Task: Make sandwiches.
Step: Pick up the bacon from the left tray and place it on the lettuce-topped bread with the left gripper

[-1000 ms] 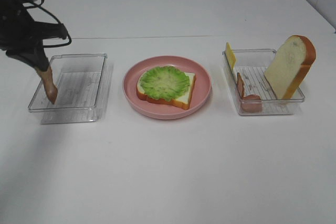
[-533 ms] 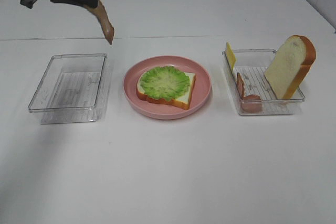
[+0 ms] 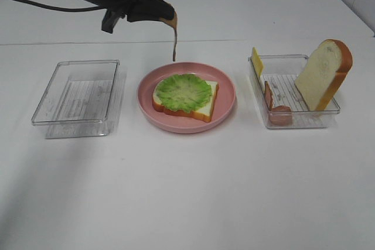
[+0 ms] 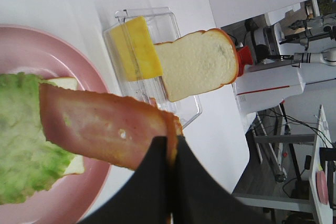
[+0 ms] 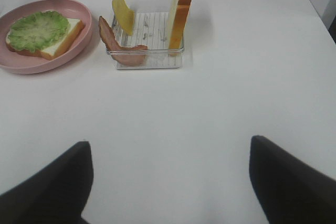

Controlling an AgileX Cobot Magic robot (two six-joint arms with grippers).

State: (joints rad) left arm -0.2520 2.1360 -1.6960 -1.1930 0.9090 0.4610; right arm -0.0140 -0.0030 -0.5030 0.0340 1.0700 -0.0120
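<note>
White tabletop [image 3: 187, 191] carries a pink plate [image 3: 227, 95] holding a bread slice [image 3: 202, 112] topped with lettuce [image 3: 184, 91]. A left tray [image 3: 82, 98] sits at its 9 o'clock. A right tray [image 3: 296, 122] at 3 o'clock holds a cheese slice [image 3: 256, 61], a curled bacon strip [image 3: 270, 100] and a leaning spare bread slice [image 3: 322, 74]. The left gripper [image 4: 170, 142] pinches the held bacon strip [image 3: 174, 36] by its upper end above the plate's 11 o'clock rim. The strip's long axis hangs near vertical, free end down. The right gripper [image 5: 169, 145] stands spread over the tabletop.
</note>
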